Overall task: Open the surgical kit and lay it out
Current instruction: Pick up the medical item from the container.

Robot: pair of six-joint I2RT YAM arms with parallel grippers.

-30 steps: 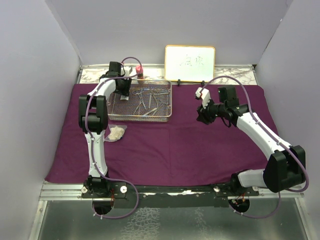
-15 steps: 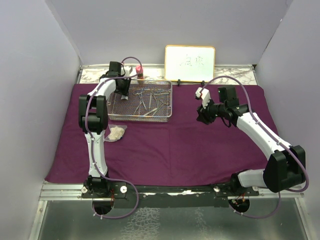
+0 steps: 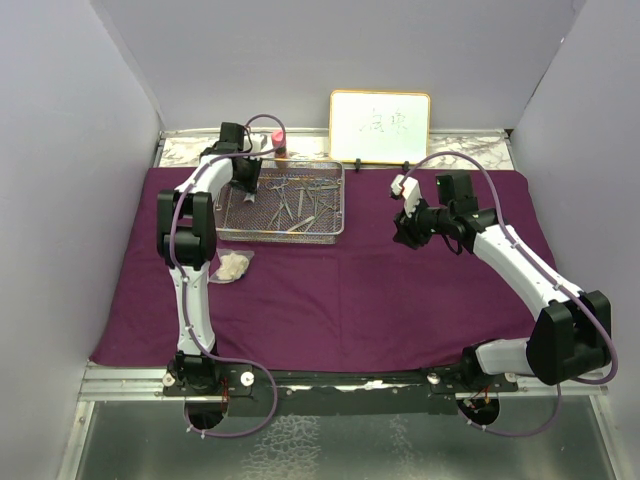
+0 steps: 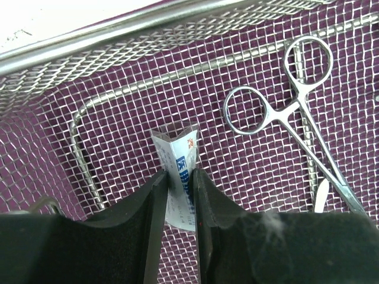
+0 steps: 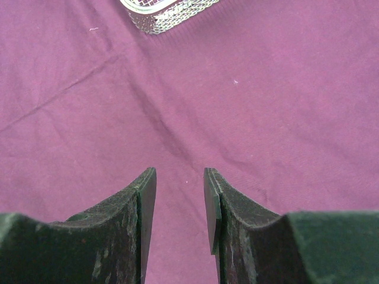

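The surgical kit's purple cloth [image 3: 340, 295] lies spread over the table with the silver wire-mesh tray [image 3: 285, 238] on its far left part. Steel forceps and clamps [image 3: 295, 198] lie inside the tray. My left gripper [image 3: 246, 186] reaches into the tray's far left corner. In the left wrist view its jaws [image 4: 179, 174] are shut on a small white packet [image 4: 180, 148] with blue print, which buckles between them. Ring-handled forceps [image 4: 278, 112] lie just to the right. My right gripper [image 3: 405, 232] hovers open over bare cloth [image 5: 237, 83], holding nothing.
A pale gauze bundle [image 3: 233, 266] rests on the cloth in front of the tray's left corner. A framed whiteboard [image 3: 380, 127] and a pink-capped bottle [image 3: 278, 140] stand at the back. The tray's corner [image 5: 169, 13] shows ahead of the right gripper. Grey walls enclose the table.
The left gripper's jaws have closed in on the white packet inside the tray. The right arm has stayed where it was.
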